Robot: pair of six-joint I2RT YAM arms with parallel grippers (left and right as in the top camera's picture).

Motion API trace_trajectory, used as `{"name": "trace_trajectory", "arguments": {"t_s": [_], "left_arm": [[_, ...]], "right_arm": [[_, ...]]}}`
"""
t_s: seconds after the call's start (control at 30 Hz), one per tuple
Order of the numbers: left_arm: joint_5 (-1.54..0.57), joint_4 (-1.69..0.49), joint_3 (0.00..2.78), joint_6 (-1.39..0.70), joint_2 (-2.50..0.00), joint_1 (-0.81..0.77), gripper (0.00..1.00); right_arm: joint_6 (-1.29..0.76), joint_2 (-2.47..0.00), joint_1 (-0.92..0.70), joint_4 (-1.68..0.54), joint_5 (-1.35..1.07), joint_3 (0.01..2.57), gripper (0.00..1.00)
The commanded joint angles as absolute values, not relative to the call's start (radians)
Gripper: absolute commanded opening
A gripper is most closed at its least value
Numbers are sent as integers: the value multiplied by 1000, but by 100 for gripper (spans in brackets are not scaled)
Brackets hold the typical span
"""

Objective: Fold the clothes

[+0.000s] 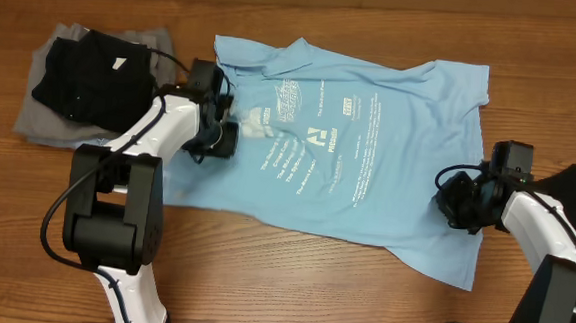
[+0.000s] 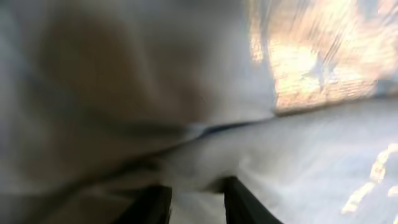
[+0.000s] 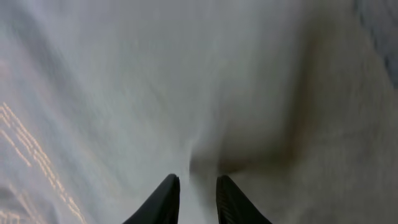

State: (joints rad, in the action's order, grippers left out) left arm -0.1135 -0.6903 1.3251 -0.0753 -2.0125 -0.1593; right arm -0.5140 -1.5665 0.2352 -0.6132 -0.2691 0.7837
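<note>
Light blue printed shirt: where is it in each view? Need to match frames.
Overhead: light blue printed fabric shirt lies spread across the picture's centre.
Left wrist: fills most of the frame, blurred.
Right wrist: fills the frame, creased at bottom centre.
Shared landmark: printed lettering, central overhead, lower right in left wrist, lower left in right wrist.

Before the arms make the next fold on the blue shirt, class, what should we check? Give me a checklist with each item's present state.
1. Left jaws holding the blue shirt: ok, cloth is bunched between them.
2. Right jaws holding its right edge: ok, a crease runs out from them.
3. Shirt lying flat: not ok, the lower hem is rumpled.
4. Black and grey pile apart from the shirt: ok.
5. How many layers each grip has caught: cannot tell.
</note>
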Motion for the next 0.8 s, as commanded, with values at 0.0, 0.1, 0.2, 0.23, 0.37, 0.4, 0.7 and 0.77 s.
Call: {"name": "trace_trajectory", "arguments": {"t_s": [0.0,0.1,0.2,0.23,0.37,0.4,0.7,0.77], "left_arm": [[-221,-553,1283,-99,-2040,-164,33],[-276,-393,1289,-192,-2040,-162,35],[-290,-317,1320,-241,-2040,-157,38],[-289,-330,1345,-239,-2040,-151,40],[-289,-550,1539,-150,-2040,-99,41],[-290,-622,1590,-128,-2040,-89,42],[-50,-1271,1673,-128,-2040,-57,54],[-14,-1279,1628,-155,-2040,-36,57]], "right_arm": [[-632,-1586,237,-537,-216,742,23],[-656,-1636,237,-471,-195,739,23],[-638,-1655,237,-393,-201,740,30],[-593,-1653,237,-371,-224,745,37],[-464,-1643,238,-420,-311,810,70],[-459,-1637,238,-440,-322,824,72],[-437,-1506,238,-612,-342,881,78],[-437,-1497,238,-632,-342,881,78]]}}
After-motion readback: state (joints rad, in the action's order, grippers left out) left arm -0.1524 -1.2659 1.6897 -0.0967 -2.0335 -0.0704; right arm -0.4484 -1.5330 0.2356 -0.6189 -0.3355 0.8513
